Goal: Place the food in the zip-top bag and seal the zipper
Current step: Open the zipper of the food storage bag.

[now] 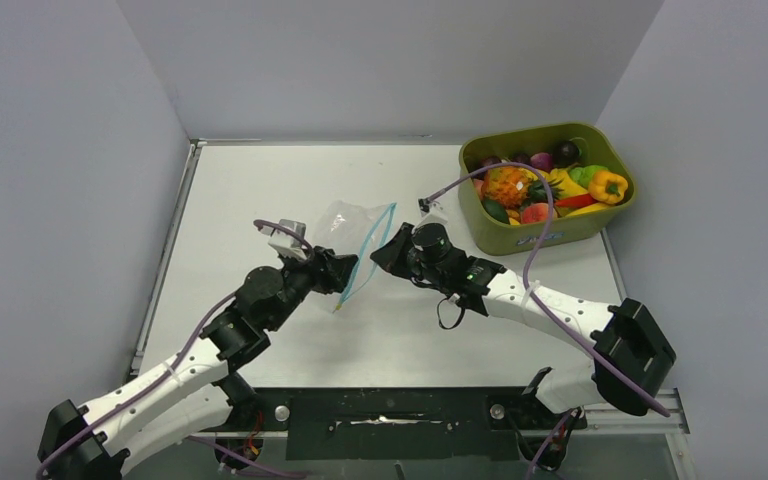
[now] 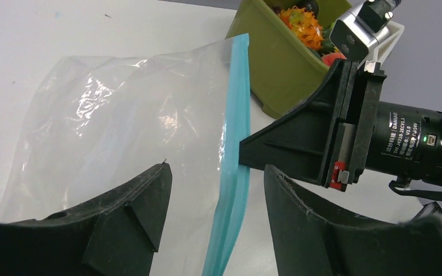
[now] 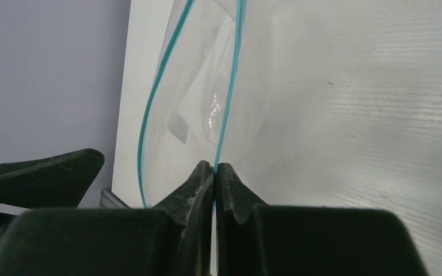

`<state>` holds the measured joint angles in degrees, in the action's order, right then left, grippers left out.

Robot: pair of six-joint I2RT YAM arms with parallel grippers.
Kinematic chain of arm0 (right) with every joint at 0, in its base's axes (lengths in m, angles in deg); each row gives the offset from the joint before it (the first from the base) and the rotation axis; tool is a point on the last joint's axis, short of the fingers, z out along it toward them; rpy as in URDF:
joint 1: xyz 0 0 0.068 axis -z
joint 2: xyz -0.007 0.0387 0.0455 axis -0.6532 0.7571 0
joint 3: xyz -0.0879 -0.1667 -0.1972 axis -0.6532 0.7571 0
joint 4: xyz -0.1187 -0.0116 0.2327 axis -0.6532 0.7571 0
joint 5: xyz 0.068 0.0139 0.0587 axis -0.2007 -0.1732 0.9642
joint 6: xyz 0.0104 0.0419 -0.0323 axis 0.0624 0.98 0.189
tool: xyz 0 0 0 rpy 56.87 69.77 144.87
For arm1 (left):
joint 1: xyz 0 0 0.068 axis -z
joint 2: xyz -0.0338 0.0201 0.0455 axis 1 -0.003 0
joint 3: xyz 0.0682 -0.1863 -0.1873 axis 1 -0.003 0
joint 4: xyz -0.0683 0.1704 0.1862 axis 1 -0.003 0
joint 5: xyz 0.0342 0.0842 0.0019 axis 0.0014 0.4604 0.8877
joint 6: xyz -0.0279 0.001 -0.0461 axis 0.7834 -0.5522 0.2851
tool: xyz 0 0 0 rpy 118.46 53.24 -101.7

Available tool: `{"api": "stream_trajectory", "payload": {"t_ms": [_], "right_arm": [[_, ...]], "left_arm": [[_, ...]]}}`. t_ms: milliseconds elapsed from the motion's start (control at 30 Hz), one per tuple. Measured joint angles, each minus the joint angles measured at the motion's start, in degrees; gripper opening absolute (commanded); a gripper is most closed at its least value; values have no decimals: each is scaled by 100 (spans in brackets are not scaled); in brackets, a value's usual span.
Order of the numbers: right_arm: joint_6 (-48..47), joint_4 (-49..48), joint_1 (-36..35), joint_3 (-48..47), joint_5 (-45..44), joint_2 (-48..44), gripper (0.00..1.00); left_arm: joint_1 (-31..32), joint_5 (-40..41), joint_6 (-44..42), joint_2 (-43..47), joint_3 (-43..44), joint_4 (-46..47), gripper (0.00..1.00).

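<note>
Up close, the left gripper stands spread wide astride the zipper, lower centre. The right wrist view shows the right gripper pressed together, pinching one zipper strip. Beyond, mid-frame overhead, the bag gapes open. Food sits in the tub, upper right.

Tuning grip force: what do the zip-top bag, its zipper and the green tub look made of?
The zip-top bag looks like thin clear plastic film, glossy: it wrinkles and throws glare. The zipper seems a thicker teal plastic strip, duller, holding a straighter line. The tub looks like rigid olive plastic, probably moulded: smooth walls, soft sheen.
</note>
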<state>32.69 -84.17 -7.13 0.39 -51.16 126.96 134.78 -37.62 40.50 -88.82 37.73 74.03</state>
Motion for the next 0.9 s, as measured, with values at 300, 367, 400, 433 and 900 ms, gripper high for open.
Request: {"api": "stream_trajectory", "payload": {"t_ms": [300,367,400,433,900], "right_arm": [[-208,-17,-168,-247,4,2,0],[-212,-17,-168,-247,4,2,0],[-214,-17,-168,-247,4,2,0],[-223,-17,-168,-247,4,2,0],[-337,26,-168,-240,-17,63,0]], "left_arm": [[0,-402,-739,-892,782,-632,62],[0,-385,-868,-1001,804,-761,61],[0,-358,-916,-1036,811,-817,58],[0,-319,-975,-1067,811,-870,53],[2,376,-1469,-964,1008,-1316,9]]}}
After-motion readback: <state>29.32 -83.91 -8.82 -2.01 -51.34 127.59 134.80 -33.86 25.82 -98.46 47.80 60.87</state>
